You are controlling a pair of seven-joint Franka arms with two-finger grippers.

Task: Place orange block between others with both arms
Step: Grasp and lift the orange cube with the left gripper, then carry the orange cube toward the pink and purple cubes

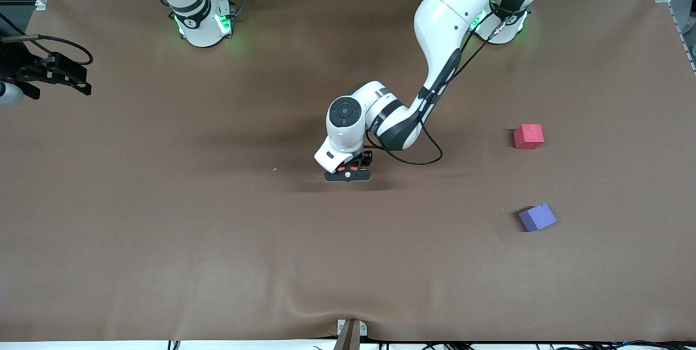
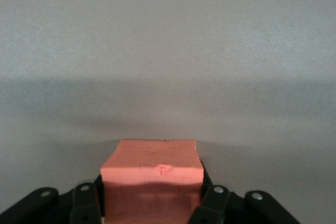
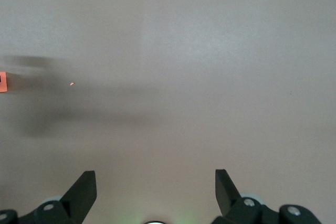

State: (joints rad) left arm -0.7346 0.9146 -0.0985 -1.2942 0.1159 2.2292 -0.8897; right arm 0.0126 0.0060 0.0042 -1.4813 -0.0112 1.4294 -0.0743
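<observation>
The orange block [image 2: 152, 163] sits between the black fingers [image 2: 214, 203] of my left gripper [image 2: 152, 203], which is shut on it. In the front view that gripper [image 1: 348, 173] is low over the middle of the table, and only slivers of the orange block [image 1: 342, 168] show under the wrist. The pinkish-red cube [image 1: 528, 136] and the purple-blue cube [image 1: 537, 217] lie apart toward the left arm's end, the purple-blue one nearer the front camera. My right gripper [image 3: 155, 177] is open and holds nothing. It waits above the right arm's end of the table [image 1: 81, 81].
A tiny orange crumb [image 1: 274, 169] lies on the brown table cover [image 1: 217, 241], toward the right arm's end from the left gripper. The cover is rumpled at the front edge near a clamp [image 1: 350, 331].
</observation>
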